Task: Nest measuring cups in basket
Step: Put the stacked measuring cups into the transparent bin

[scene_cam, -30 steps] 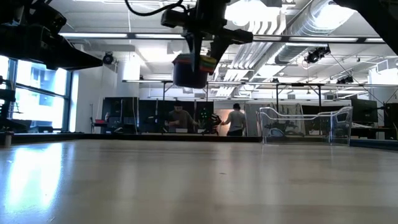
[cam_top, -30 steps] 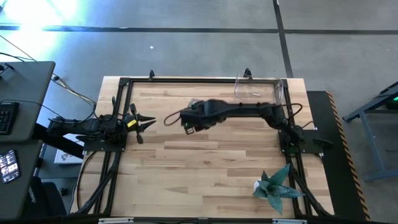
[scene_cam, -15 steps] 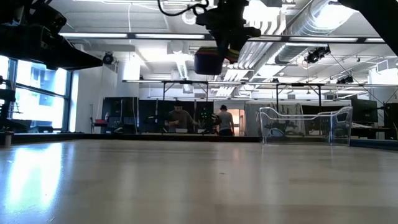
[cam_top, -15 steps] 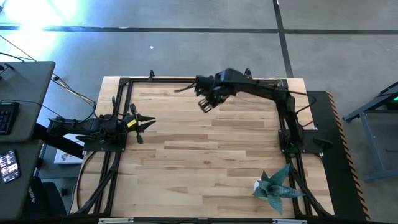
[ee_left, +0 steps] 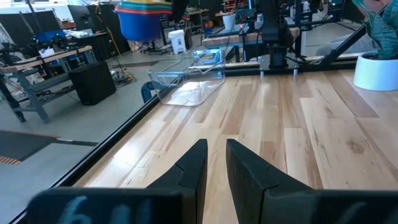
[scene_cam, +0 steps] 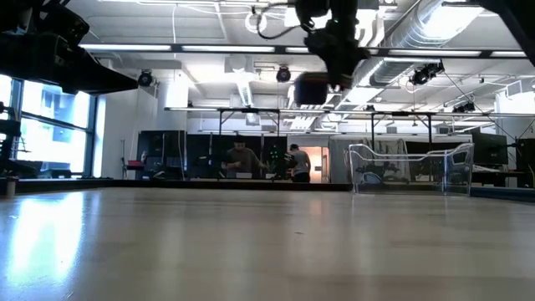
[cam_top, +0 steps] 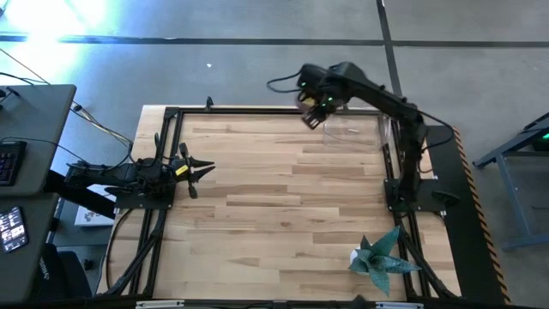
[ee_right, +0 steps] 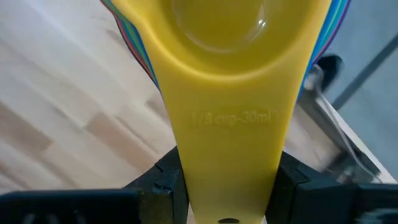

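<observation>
The right claw point(cam_top: 313, 110) is closed on the handles of the nested measuring cups point(ee_right: 227, 37), carrying the stack high near the worktop's far edge, just beside the basket point(cam_top: 360, 124), probably for lowering inside. The left claw point(cam_top: 202, 168) waits at the left edge, its fingers slightly apart and empty.

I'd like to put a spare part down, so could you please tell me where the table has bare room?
Most of the table is bare between the left gripper and the plant. The far right corner is crowded: the basket sits there, with the right gripper carrying the nested measuring cups.
</observation>
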`<state>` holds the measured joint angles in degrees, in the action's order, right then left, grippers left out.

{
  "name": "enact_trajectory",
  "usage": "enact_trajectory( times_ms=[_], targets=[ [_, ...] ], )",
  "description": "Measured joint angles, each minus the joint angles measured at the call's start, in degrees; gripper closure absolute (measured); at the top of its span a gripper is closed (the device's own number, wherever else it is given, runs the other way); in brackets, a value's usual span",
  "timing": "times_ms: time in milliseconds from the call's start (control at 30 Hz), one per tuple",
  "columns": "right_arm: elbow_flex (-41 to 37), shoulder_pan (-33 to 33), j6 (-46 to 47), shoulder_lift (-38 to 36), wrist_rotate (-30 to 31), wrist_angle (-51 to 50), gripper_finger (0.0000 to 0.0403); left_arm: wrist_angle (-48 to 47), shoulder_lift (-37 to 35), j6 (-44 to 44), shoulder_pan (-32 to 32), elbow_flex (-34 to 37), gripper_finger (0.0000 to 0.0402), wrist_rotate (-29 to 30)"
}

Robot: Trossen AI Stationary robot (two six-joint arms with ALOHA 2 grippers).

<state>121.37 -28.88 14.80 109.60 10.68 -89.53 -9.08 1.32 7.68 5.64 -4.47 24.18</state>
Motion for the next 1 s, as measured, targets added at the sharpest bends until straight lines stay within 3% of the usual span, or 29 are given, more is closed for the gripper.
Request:
enact_trajectory(
  times_ms=[100,333,500,733,1000],
  targets=[
    [-8.23,-3.28,-1.09,-5.08,-0.39,4.01,0.0279,0.00,0.00,0.00,-0.01,0.00,0.0353,0.00],
    [-31.91,-10.13,-3.52,-19.90,-8.01,18.91,0.0279,0.00,0.00,0.00,0.00,0.00,0.0353,0.00],
    [-44.50,-14.02,-7.56,-26.80,-10.88,23.72,0.0279,0.00,0.00,0.00,0.00,0.00,0.0353,0.00],
    [-53.43,-19.11,-13.50,-28.29,-11.25,24.57,0.0279,0.00,0.00,0.00,0.00,0.00,0.0353,0.00],
    [-56.72,-23.58,-18.75,-28.27,-11.87,25.84,0.0279,0.02,0.01,0.00,-0.01,0.00,0.0353,0.00]
  ],
)
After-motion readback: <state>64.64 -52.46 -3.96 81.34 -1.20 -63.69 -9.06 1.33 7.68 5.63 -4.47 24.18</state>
